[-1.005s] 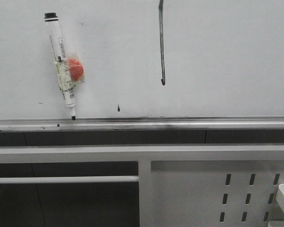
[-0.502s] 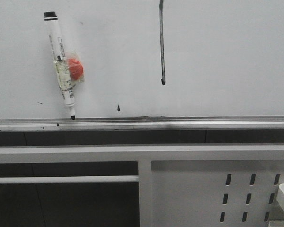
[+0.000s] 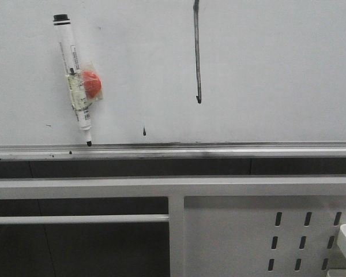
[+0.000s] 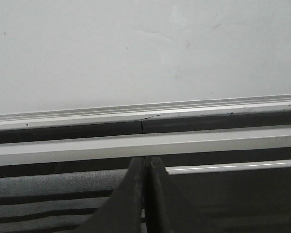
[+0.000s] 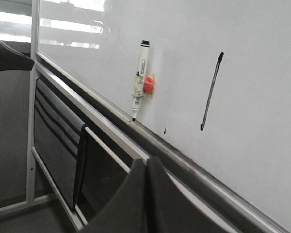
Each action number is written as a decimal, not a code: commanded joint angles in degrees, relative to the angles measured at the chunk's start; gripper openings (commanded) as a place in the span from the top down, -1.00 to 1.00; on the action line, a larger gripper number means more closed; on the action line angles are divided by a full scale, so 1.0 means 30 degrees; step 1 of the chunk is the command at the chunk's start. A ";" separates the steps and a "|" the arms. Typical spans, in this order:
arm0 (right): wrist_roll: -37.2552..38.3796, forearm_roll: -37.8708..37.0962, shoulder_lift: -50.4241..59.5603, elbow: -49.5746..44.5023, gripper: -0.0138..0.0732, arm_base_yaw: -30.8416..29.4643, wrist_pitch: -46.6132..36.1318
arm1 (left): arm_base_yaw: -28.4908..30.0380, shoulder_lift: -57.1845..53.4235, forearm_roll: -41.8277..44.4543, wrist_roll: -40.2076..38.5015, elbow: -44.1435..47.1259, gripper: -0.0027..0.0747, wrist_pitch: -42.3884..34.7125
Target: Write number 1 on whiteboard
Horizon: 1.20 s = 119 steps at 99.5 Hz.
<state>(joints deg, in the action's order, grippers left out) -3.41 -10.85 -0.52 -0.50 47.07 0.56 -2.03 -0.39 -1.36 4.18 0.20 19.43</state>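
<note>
Broadly, we find almost no change against the earlier front views: the marker [image 3: 73,78] sits in the same place as a second ago, and every other item matches.

The whiteboard [image 3: 277,63] fills the upper part of the front view, white and glossy, with a silver ledge [image 3: 219,151] along its lower edge. The number 1 [image 3: 197,52] stands on the board right of centre, a long thin dark stroke running out of the top of the front view and ending in a small hook well above the ledge. In the right wrist view we note its full length [image 5: 211,91]. The marker hangs on the board at the left, slightly tilted, black cap end up and tip just above the ledge, bound to a red-orange round piece [image 3: 92,84]. A short dark drip mark [image 3: 144,131] lies between marker and stroke, low on the board.

Below the ledge we record a white frame rail [image 3: 104,187] and a white panel with slotted holes [image 3: 303,234].

The left gripper [image 4: 145,167] has its fingers pressed together with nothing between them, facing the board's lower edge. The right gripper [image 5: 146,167] is likewise closed and empty, well apart from the marker.
</note>
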 commanded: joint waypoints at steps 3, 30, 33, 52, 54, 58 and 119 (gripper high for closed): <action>-0.0043 -0.0183 -0.0358 -0.0206 0.84 -0.0064 -0.1278 | 0.0066 -0.0399 -0.0181 -0.0229 0.0676 0.98 -0.1101; -0.0992 0.5281 -0.0358 -0.0245 0.84 -0.2140 -0.0887 | 0.0066 -0.0399 -0.0181 -0.0229 0.0676 0.98 -0.1101; -0.1070 0.5281 -0.0358 -0.0245 0.84 -0.2739 -0.0783 | 0.0066 -0.0399 -0.0181 -0.0229 0.0676 0.98 -0.1101; -0.1034 0.5450 -0.0358 -0.0245 0.84 -0.8499 -0.1361 | 0.0066 -0.0399 -0.0181 -0.0229 0.0676 0.98 -0.1101; -0.1034 0.5450 -0.0358 -0.0245 0.84 -0.9227 -0.1322 | 0.0066 -0.0399 -0.0181 -0.0229 0.0676 0.98 -0.1101; -0.1069 0.5341 -0.0358 -0.0245 0.84 -1.0787 -0.1034 | 0.0066 -0.0399 -0.0181 -0.0229 0.0676 0.98 -0.1101; -0.0980 0.4952 0.0786 -0.0245 0.84 -1.9719 0.5688 | 0.0066 -0.0399 -0.0181 -0.0229 0.0676 0.98 -0.1101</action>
<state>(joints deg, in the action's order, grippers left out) -5.94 4.70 0.65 -0.40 -11.71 18.82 -2.03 -0.39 -1.36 4.18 0.20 19.43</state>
